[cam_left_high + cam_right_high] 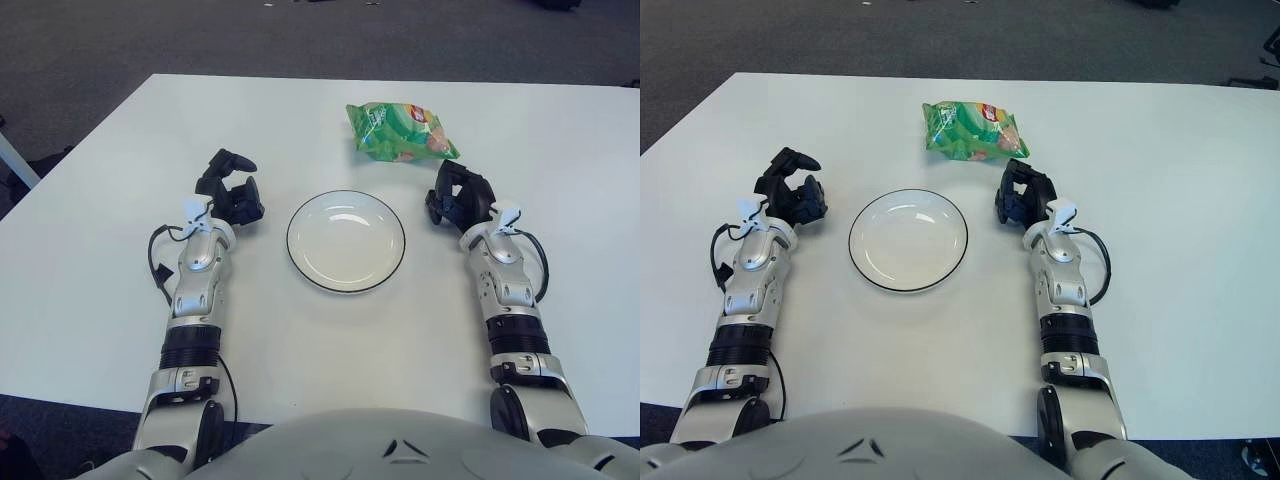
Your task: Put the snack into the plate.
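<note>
Green snack bag (402,131) lies on the white table (100,270) just beyond the empty plate (346,241), w/ the right hand (458,196) close beside it, fingers loosely curled, holding nothing, apparently poised to reach. Left hand (230,188) idles left of plate, likewise empty. Grey carpet beyond.

Both eyes sit on the robot's head, side by side, looking forward and down over its chest at the white surface (300,350). They share nearly the whole scene, slightly shifted sideways, both arms in close view.
</note>
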Controlling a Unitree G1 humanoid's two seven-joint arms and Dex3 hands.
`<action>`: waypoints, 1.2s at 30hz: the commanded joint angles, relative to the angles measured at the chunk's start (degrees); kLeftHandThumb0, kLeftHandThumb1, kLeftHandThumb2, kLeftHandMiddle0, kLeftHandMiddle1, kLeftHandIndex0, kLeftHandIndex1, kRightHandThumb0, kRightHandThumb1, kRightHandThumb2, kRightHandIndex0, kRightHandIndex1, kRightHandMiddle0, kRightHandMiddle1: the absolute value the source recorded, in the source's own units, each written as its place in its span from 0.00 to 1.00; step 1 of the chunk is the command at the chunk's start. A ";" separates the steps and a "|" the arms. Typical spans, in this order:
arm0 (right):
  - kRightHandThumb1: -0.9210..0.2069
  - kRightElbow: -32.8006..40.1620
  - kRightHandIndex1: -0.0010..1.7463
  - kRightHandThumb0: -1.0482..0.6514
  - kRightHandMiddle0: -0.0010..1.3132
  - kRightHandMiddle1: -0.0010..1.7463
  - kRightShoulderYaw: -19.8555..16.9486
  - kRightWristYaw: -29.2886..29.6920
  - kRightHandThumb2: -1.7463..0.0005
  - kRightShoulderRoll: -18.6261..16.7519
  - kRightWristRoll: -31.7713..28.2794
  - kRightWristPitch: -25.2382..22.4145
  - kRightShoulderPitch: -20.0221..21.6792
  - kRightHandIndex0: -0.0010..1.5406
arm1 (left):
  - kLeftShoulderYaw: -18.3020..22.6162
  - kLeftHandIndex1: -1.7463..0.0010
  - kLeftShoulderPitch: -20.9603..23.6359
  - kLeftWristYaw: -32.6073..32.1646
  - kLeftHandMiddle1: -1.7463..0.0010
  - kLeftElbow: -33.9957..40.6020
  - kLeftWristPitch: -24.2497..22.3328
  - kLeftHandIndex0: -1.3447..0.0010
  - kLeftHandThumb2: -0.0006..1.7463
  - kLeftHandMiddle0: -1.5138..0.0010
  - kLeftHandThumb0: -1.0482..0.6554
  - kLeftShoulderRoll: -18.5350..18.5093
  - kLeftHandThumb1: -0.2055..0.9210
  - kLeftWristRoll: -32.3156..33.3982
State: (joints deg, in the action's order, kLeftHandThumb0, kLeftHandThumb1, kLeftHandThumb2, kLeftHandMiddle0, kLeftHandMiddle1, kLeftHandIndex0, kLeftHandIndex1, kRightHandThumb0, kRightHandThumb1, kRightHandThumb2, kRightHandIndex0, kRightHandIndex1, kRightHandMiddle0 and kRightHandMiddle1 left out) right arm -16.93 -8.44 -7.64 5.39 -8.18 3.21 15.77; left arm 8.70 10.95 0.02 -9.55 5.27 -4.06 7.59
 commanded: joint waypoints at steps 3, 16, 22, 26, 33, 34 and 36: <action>0.26 -2.80 1.00 0.35 0.78 1.00 0.11 0.66 0.38 -1.37 -0.02 -1.15 -5.86 0.87 | -0.28 0.00 -6.38 -0.46 0.00 -2.86 -0.48 0.56 0.74 0.11 0.34 2.51 0.48 0.13; 0.27 -2.61 1.00 0.34 0.78 1.00 0.11 0.76 0.38 -1.41 -0.14 -1.34 -5.92 0.87 | -0.58 0.00 -6.39 -0.47 0.00 -3.13 0.09 0.55 0.74 0.10 0.34 2.10 0.48 -0.56; 0.27 -2.45 1.00 0.34 0.78 1.00 0.07 0.81 0.38 -1.44 -0.20 -1.59 -5.96 0.87 | -0.61 0.00 -6.39 -0.49 0.00 -3.02 -0.08 0.55 0.74 0.10 0.33 2.20 0.48 -0.59; 0.27 -2.43 1.00 0.34 0.78 1.00 0.05 0.94 0.38 -1.50 -0.15 -1.40 -6.00 0.87 | -0.54 0.00 -6.42 -0.41 0.00 -2.98 -0.13 0.55 0.74 0.10 0.33 2.24 0.48 -0.45; 0.37 -3.08 1.00 0.34 0.66 1.00 0.05 1.19 0.33 -1.38 0.19 -0.62 -5.78 0.83 | -0.49 0.00 -6.18 -0.79 0.00 -3.13 -0.11 0.55 0.75 0.10 0.33 2.47 0.48 -0.50; 0.39 -3.13 1.00 0.34 0.61 1.00 0.13 1.32 0.32 -1.30 0.45 -0.46 -5.81 0.80 | -0.56 0.00 -6.21 -0.85 0.00 -3.10 -0.04 0.55 0.75 0.10 0.33 2.49 0.48 -0.61; 0.44 -3.26 1.00 0.34 0.52 1.00 0.24 1.74 0.31 -1.16 1.00 -0.14 -5.76 0.75 | -0.65 0.00 -6.16 -0.83 0.00 -3.15 0.00 0.55 0.75 0.10 0.33 2.49 0.48 -0.66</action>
State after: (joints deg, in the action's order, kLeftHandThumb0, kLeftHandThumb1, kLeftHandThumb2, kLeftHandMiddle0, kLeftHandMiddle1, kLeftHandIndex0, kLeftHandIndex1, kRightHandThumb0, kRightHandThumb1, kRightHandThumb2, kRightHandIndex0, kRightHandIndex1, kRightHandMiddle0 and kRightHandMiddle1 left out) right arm -16.41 -8.39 -6.65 5.32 -7.68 2.89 15.58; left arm 8.58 10.86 -0.20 -9.47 5.25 -4.17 7.30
